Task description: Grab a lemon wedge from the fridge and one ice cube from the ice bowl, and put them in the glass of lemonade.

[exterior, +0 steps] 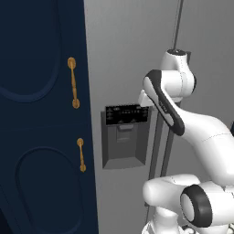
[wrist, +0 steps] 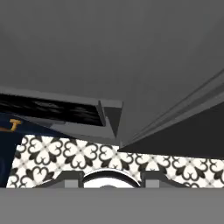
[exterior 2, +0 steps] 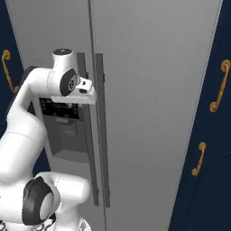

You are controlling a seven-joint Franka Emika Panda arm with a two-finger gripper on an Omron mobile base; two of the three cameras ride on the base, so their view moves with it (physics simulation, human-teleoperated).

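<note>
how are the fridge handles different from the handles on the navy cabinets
The fridge handles are dark grey, straight and long, running far down the fridge doors; the cabinet handles are brass, short and curvy, with rounded ends. The fridge pair stands close together at the door seam; the cabinet ones sit apart. All are mounted vertically.

Navy cabinets [exterior: 41, 137] with brass handles [exterior: 72, 82] flank both sides, above a black-and-white patterned tile floor [wrist: 65, 153].

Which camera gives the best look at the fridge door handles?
The right base view: both long dark fridge handles run nearly full length beside the door seam. The left base view shows them partly behind the arm. The hand view shows mostly a close, slanted stretch of grey fridge surface.
</note>
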